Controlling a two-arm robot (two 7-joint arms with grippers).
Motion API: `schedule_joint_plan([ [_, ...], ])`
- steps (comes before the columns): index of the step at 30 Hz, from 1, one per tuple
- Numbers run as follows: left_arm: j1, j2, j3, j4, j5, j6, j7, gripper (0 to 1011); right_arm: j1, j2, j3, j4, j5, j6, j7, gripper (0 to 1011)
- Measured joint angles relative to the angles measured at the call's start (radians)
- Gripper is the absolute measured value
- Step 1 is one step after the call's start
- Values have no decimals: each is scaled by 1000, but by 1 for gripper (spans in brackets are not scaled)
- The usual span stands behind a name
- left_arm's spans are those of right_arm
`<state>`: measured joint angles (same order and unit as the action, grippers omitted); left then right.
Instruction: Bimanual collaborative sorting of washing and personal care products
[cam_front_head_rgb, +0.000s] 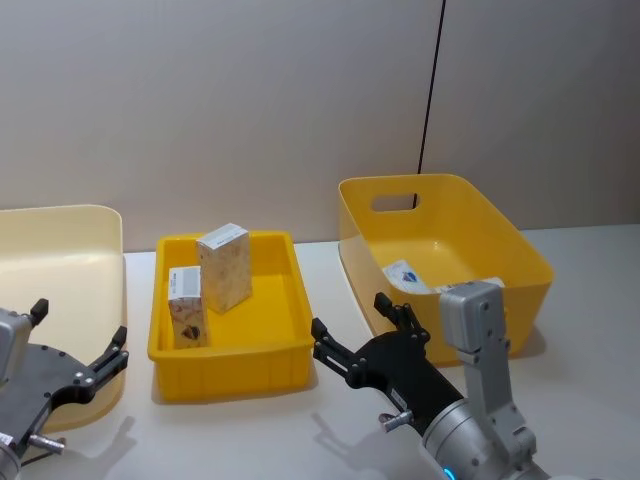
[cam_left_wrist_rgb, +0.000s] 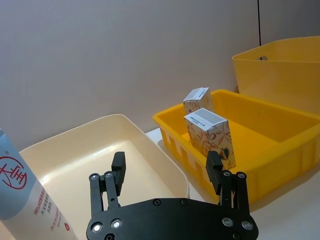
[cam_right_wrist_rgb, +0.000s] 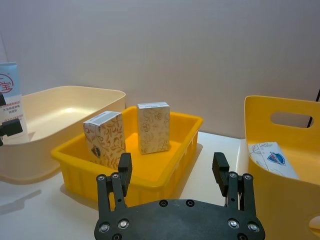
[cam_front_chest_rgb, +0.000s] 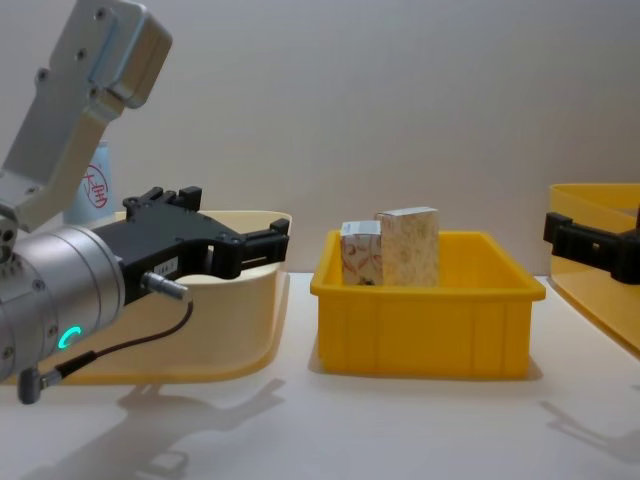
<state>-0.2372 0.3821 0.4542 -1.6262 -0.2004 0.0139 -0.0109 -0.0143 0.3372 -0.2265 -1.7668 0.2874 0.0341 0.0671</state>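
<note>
Two marbled cartons stand upright in the shallow yellow bin (cam_front_head_rgb: 230, 365), a taller one (cam_front_head_rgb: 225, 266) behind a shorter one (cam_front_head_rgb: 187, 307); the chest view shows them side by side (cam_front_chest_rgb: 361, 253) (cam_front_chest_rgb: 408, 245). A light-blue tube (cam_left_wrist_rgb: 25, 200) with a red circle logo stands in the cream bin (cam_front_head_rgb: 60, 240). My left gripper (cam_front_head_rgb: 80, 325) hovers open and empty over the cream bin's near right corner. My right gripper (cam_front_head_rgb: 350, 315) is open and empty between the shallow bin and the tall yellow bin (cam_front_head_rgb: 520, 250).
A flat white packet with a blue logo (cam_front_head_rgb: 405, 275) lies inside the tall yellow bin at the right. The three bins stand in a row on a white table (cam_front_chest_rgb: 400, 430) before a plain wall, with bare table in front of them.
</note>
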Motion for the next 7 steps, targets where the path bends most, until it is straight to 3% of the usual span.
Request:
schedule_joint_plan([
  [7,0,0,0,0,0,0,0,1003,0,0,0,0,0,0,0,1001],
])
